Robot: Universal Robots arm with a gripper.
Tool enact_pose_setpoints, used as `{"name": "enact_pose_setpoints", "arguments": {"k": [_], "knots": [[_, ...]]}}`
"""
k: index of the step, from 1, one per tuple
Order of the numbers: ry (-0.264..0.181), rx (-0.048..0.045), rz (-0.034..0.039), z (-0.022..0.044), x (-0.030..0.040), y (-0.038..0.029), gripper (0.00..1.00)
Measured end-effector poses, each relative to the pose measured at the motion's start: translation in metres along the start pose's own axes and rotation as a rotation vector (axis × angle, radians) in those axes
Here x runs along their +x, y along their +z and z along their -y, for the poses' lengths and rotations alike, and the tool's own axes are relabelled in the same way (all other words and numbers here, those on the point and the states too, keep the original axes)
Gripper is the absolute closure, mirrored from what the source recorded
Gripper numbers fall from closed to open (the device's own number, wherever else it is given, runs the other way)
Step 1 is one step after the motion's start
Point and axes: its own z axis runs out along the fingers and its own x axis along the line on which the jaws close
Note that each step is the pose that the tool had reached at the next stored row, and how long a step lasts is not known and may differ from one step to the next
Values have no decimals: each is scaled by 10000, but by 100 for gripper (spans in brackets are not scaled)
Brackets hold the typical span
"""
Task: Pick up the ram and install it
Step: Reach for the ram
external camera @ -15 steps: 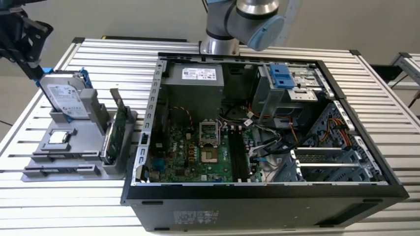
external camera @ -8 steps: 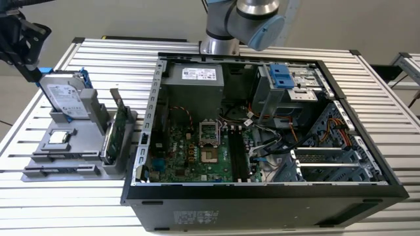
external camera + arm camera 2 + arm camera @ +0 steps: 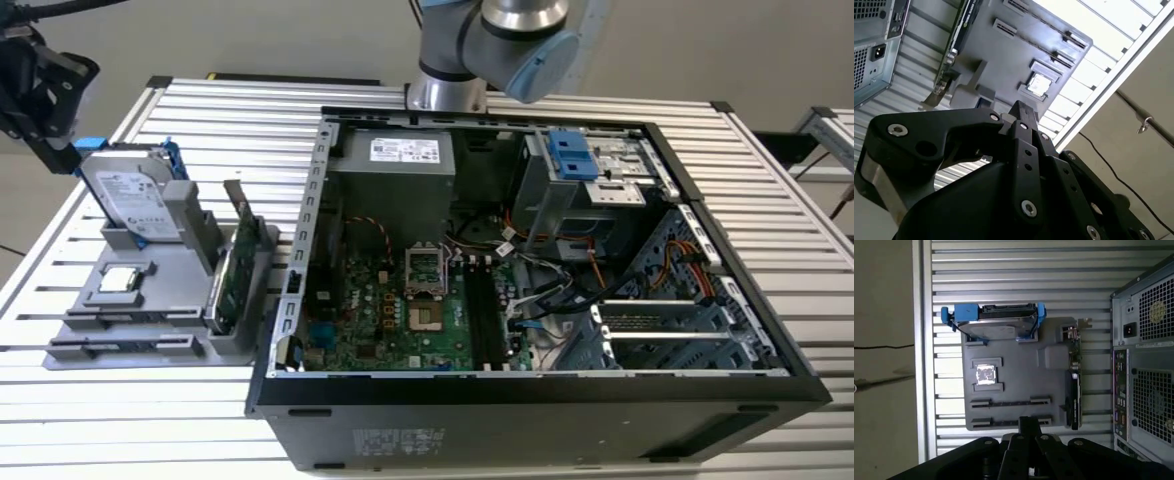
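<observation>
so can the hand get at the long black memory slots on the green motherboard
Probably yes: the black computer case lies open, nothing covers the long black memory slots, loose cables only run beside them. The hand hangs near the grey parts tray.

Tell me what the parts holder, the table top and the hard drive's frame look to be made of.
Parts holder: matte grey plastic, likely printed or moulded; uniform dull colour, no glare. Table top: bare aluminium, probably; silvery ribbed slats with soft sheen. Hard drive's frame: blue plastic, slightly glossy, evenly coloured.
</observation>
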Motion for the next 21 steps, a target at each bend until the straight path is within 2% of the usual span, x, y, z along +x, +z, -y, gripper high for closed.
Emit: {"name": "enact_pose_setpoints", "arguments": {"k": [21], "knots": [[-29, -1, -1, 166, 55, -9, 100]]}}
